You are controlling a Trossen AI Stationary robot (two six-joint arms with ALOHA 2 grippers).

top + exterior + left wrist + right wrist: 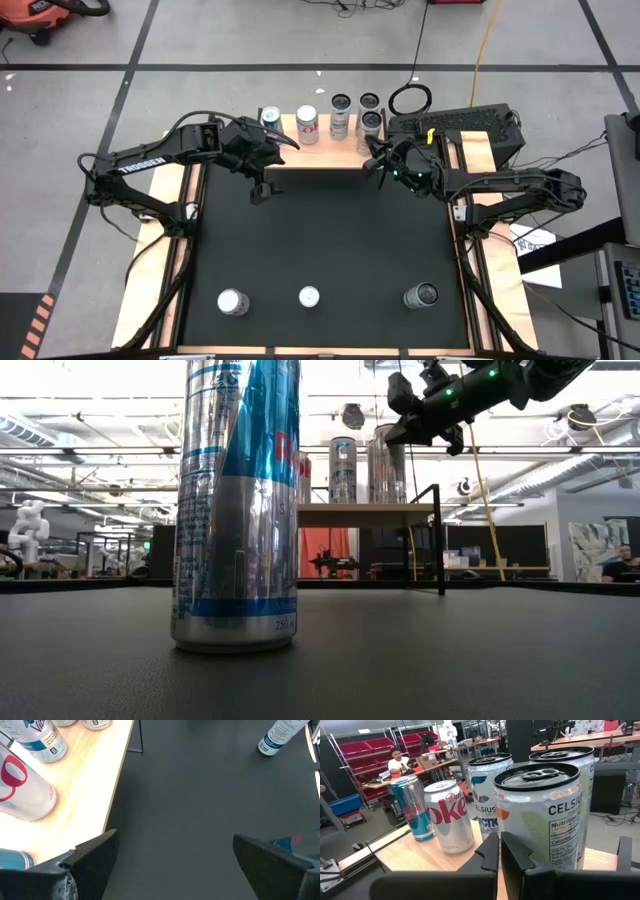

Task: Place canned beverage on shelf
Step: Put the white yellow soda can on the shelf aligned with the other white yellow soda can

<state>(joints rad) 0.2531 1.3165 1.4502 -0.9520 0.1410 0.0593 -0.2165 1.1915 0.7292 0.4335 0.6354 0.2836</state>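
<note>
While I look down from the high view, I see the shelf (318, 140) at the far edge of the black surface (320, 250), between the two arms. On its pale wood top stand five cans: a blue and silver can (270, 118) at the left end, a Diet Coke can (307, 124) just beside it, and three Celsius cans (341, 116) grouped toward the right end. The right claw (377, 160) is at the right end of the shelf, just beside the nearest Celsius can (547, 815). In the right wrist view this can fills the space right in front of the dark fingers (487, 851), but I cannot tell if the claw is spread or pressed together, or if it touches the can. The left claw (262, 172) hangs at the left front part of the shelf, over its edge. In the left wrist view its two fingers (95, 851) are spread wide with nothing between them, only the black surface and the wood edge below. Three more cans stand in a row near the front edge of the surface, well apart from the shelf: a left one (233, 302), a middle one (309, 297) and a right one (421, 296). In the low view a tall blue and silver can (235, 505) stands upright very close to the camera. A person (397, 762) sits in the room behind.
</note>
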